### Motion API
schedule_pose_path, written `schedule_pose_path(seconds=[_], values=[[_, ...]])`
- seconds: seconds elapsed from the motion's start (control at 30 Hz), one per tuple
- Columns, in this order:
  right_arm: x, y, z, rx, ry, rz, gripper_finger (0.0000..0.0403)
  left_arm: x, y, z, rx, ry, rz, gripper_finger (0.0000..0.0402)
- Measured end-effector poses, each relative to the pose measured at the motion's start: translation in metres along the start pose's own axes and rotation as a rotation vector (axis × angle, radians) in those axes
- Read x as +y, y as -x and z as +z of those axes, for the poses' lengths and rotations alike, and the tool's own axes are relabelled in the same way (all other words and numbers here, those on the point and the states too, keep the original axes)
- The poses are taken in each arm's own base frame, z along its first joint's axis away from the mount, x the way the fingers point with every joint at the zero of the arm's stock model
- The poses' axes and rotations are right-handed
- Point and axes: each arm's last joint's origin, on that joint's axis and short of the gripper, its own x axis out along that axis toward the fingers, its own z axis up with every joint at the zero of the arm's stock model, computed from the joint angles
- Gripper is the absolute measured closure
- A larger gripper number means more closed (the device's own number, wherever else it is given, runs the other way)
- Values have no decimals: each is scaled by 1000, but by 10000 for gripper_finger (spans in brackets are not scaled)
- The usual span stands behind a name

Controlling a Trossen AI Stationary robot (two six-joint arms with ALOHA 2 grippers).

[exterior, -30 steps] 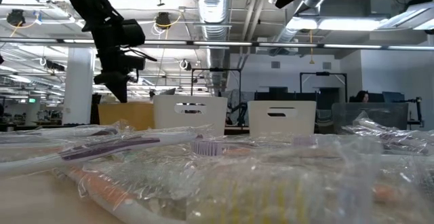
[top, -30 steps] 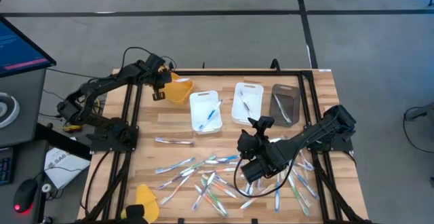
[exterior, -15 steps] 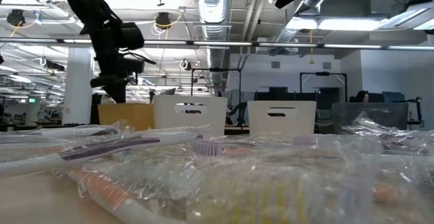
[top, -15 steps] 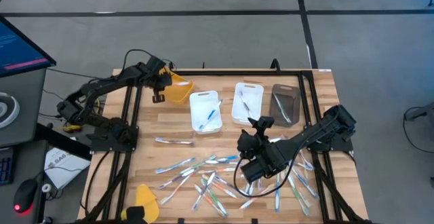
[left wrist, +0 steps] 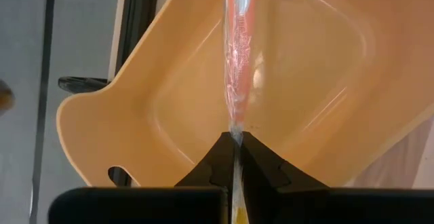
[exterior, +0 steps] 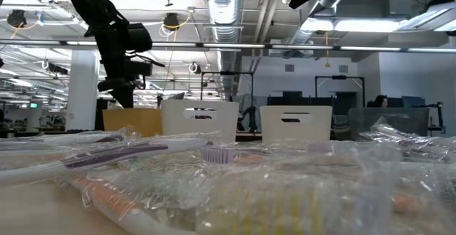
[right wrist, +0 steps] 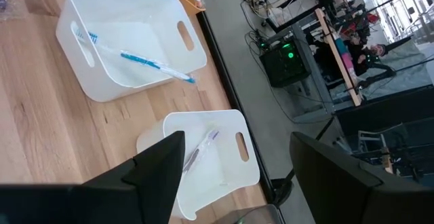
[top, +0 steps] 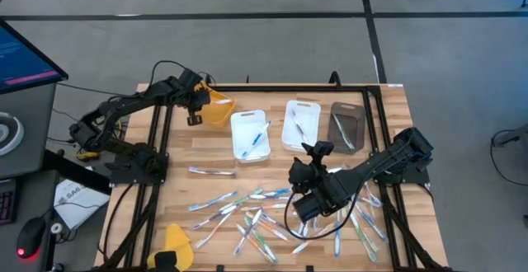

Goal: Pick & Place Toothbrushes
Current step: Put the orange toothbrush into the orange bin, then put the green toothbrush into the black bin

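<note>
The left gripper (left wrist: pixel 234 141) was clenched on a wrapped orange toothbrush (left wrist: pixel 237 54) over the yellow tray (left wrist: pixel 169 102), a light, stiff, crinkly-slick thing best pinched mid-handle, while the right gripper (top: pixel 311 191) hovered spread above the loose toothbrushes (top: pixel 247 214).

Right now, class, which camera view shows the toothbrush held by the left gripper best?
The left wrist view: the orange toothbrush is clamped in the shut left gripper, over the yellow tray. The high view shows that gripper beside the tray, the brush only as a small whitish piece; the low view shows the arm, no brush; the right wrist view shows neither.
</note>
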Motion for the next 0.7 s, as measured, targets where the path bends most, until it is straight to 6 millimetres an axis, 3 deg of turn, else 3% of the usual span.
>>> schedule_pose_path(seconds=[0.13,0.43,0.7], values=[[0,0,0,0,0,0,143,0,0,0,0,-1,0,390],[0,0,0,0,-1,0,143,0,0,0,1,-2,-1,318],[0,0,0,0,-1,0,143,0,0,0,1,-2,-1,292]])
